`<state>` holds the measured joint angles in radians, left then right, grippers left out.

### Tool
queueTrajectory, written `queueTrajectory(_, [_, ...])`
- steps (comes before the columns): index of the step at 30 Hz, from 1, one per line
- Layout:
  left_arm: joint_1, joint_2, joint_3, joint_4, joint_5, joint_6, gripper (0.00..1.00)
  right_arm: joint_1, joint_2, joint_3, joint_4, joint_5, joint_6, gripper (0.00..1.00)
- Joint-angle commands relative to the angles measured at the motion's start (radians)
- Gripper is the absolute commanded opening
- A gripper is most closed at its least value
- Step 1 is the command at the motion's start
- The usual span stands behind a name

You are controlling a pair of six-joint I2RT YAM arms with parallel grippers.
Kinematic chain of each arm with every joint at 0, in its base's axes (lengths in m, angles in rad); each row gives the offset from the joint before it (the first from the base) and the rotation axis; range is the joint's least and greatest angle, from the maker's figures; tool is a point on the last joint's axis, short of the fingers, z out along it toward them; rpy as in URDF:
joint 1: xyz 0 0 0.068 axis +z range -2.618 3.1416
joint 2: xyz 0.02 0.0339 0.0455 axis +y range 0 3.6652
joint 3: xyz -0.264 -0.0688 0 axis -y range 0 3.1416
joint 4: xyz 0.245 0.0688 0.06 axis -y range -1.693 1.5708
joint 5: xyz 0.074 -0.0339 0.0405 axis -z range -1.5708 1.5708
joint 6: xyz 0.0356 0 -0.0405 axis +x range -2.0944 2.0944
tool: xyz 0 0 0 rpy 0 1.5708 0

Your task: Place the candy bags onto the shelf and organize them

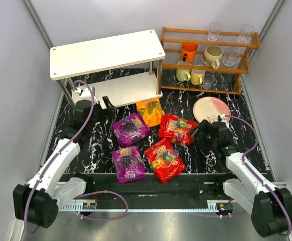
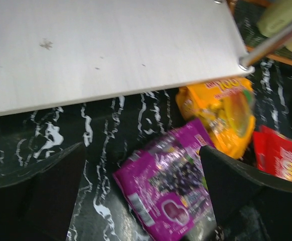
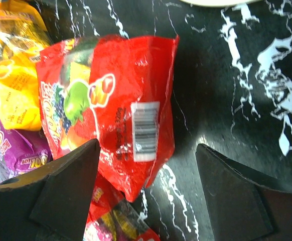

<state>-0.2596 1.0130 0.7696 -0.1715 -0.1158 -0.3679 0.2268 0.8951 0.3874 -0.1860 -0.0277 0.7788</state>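
Five candy bags lie on the black marbled tabletop in front of the white two-tier shelf (image 1: 106, 52): an orange-yellow one (image 1: 150, 111), two purple (image 1: 130, 128) (image 1: 128, 163) and two red (image 1: 177, 129) (image 1: 164, 159). My left gripper (image 1: 97, 106) is open and empty, just in front of the shelf's lower board (image 2: 111, 50), left of the upper purple bag (image 2: 173, 183) and the orange-yellow bag (image 2: 224, 115). My right gripper (image 1: 202, 134) is open and empty at the right edge of the upper red bag (image 3: 116, 115), whose corner lies between its fingers. Both shelf boards are bare.
A brown wooden rack (image 1: 208, 57) with mugs and glasses stands at the back right. A pink and cream plate (image 1: 211, 109) lies in front of it, just behind my right gripper. Grey walls close in both sides.
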Motion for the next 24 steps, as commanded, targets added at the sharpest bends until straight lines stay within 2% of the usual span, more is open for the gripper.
queueTrajectory(1, [-0.006, -0.097, -0.03, -0.028, 0.174, -0.048, 0.99, -0.014, 0.044, -0.038, 0.255, 0.029, -0.035, 0.85])
queueTrajectory(6, [-0.009, -0.154, -0.058, -0.062, 0.183, -0.039, 0.99, -0.03, 0.191, -0.084, 0.465, -0.081, 0.005, 0.83])
queueTrajectory(8, [-0.009, -0.16, -0.058, -0.075, 0.206, -0.031, 0.99, -0.044, 0.279, -0.082, 0.541, -0.15, 0.016, 0.94])
queueTrajectory(9, [-0.009, -0.16, -0.058, -0.08, 0.208, -0.031, 0.99, -0.049, 0.31, -0.081, 0.572, -0.176, 0.022, 0.95])
queueTrajectory(11, [-0.009, -0.166, -0.061, -0.094, 0.22, -0.031, 0.99, -0.063, 0.379, -0.091, 0.679, -0.26, 0.042, 0.8])
queueTrajectory(13, [-0.009, -0.175, -0.064, -0.098, 0.226, -0.032, 0.99, -0.073, 0.398, -0.111, 0.744, -0.31, 0.072, 0.52])
queueTrajectory(14, [-0.009, -0.183, -0.066, -0.102, 0.229, -0.034, 0.99, -0.076, 0.39, -0.117, 0.794, -0.345, 0.076, 0.41])
queueTrajectory(17, [-0.009, -0.201, -0.059, -0.118, 0.232, -0.029, 0.99, -0.075, 0.296, -0.111, 0.768, -0.385, 0.045, 0.07])
queueTrajectory(19, [-0.009, -0.208, -0.043, -0.141, 0.234, -0.026, 0.99, -0.073, 0.164, -0.063, 0.68, -0.377, -0.008, 0.04])
queueTrajectory(20, [-0.009, -0.209, -0.035, -0.151, 0.235, -0.022, 0.99, -0.075, 0.113, -0.039, 0.575, -0.368, -0.03, 0.0])
queueTrajectory(22, [-0.009, -0.209, -0.018, -0.183, 0.243, -0.017, 0.99, -0.073, -0.018, 0.064, 0.454, -0.345, -0.1, 0.0])
queueTrajectory(24, [-0.009, -0.206, -0.001, -0.198, 0.251, -0.008, 0.99, -0.07, -0.076, 0.152, 0.286, -0.296, -0.153, 0.0])
